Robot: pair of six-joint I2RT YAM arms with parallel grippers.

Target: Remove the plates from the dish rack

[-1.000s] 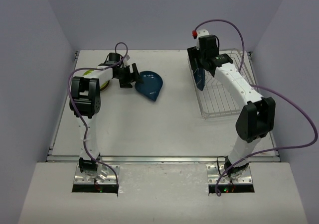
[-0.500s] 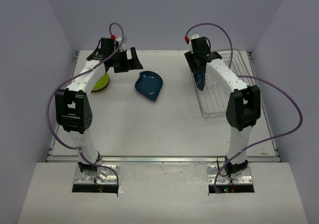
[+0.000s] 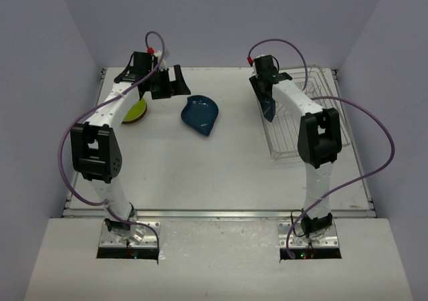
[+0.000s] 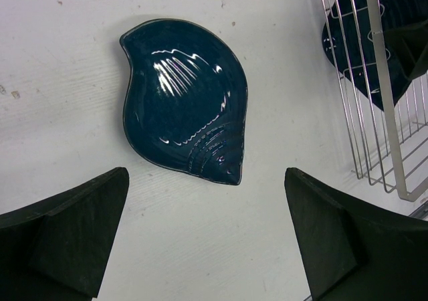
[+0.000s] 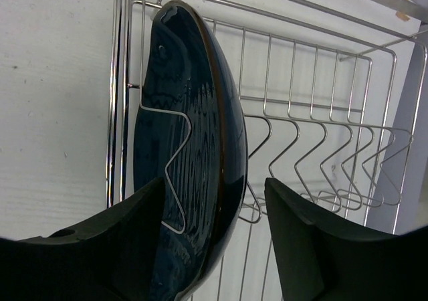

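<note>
Dish rack (image 3: pixel 301 137) holds a dark blue plate (image 5: pixel 194 147) on edge at its left end, right gripper (image 5: pixel 214 247) jaws straddling it, narrower than before with a gap showing; another blue plate (image 4: pixel 184 110) lies flat on the tabletop (image 3: pixel 200 174), left gripper (image 4: pixel 207 237) since lifted clear, jaws wide.

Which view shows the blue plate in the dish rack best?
The right wrist view: the blue plate appears large, upright in the dish rack. Top external shows a small sliver; left wrist, only a part behind the wires.
</note>
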